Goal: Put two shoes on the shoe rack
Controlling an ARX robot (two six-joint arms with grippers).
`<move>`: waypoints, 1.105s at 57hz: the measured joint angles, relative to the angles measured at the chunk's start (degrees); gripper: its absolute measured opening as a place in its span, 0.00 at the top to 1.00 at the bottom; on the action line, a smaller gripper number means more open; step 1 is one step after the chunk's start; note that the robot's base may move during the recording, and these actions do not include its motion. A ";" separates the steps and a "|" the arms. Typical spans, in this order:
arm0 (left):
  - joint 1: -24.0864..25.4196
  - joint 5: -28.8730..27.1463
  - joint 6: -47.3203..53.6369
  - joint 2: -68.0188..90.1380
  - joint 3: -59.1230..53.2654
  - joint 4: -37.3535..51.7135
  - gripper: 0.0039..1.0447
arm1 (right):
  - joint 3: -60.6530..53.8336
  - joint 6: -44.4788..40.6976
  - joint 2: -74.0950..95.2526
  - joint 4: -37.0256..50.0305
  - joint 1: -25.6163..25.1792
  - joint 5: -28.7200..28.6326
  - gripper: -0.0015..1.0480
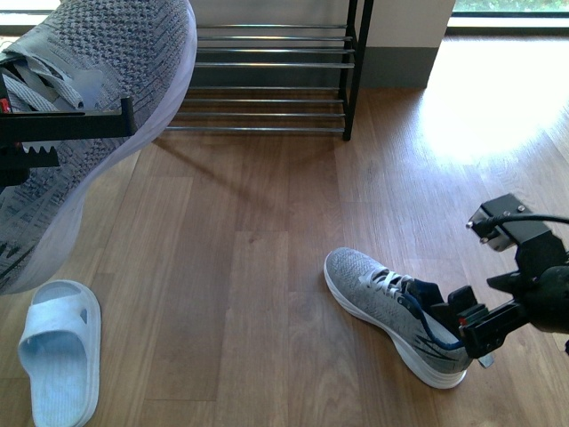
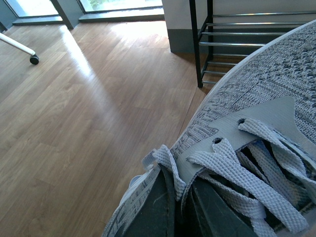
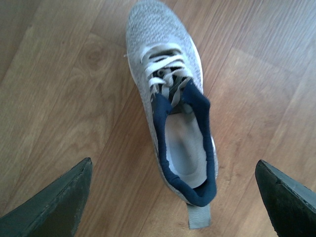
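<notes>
Grey knit covers most of the front view's upper left, where one grey knit sneaker [image 1: 116, 53] is held off the wooden floor [image 1: 249, 267], close to the camera and tilted with its toe towards the shoe rack [image 1: 267, 64]. The left claw [image 1: 84, 138] is clamped on this sneaker at the laced part of the upper. In the left wrist view its two dark fingers [image 2: 160, 210] pinch the knit beside the grey laces, with the rack's black frame and chrome bars beyond the toe. The rack stands on the floor against the far wall, and the lower bars that show carry nothing. The second sneaker [image 1: 373, 298] lies upright on the floor well in front of the rack, off towards its right end, with its toe angled back at the rack and its navy-lined opening facing up. The right claw [image 3: 173, 163] hangs over this sneaker's heel with its jaws spread wide, one to either side of the collar and clear of it in the right wrist view. It seems to sit just above the heel tab, though touch cannot be settled from these angles. A light-blue slide [image 1: 58, 347] rests flat on the floor well in front of the rack's left end, below the lifted sneaker.
</notes>
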 joint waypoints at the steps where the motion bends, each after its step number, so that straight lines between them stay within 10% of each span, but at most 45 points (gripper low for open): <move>1: 0.00 0.00 0.00 0.00 0.00 0.00 0.99 | 0.13 0.00 0.39 0.00 0.04 0.00 0.09; 63: 0.00 0.00 0.00 0.00 0.00 0.00 0.99 | 22.51 -8.11 22.99 -0.79 -3.19 4.39 0.09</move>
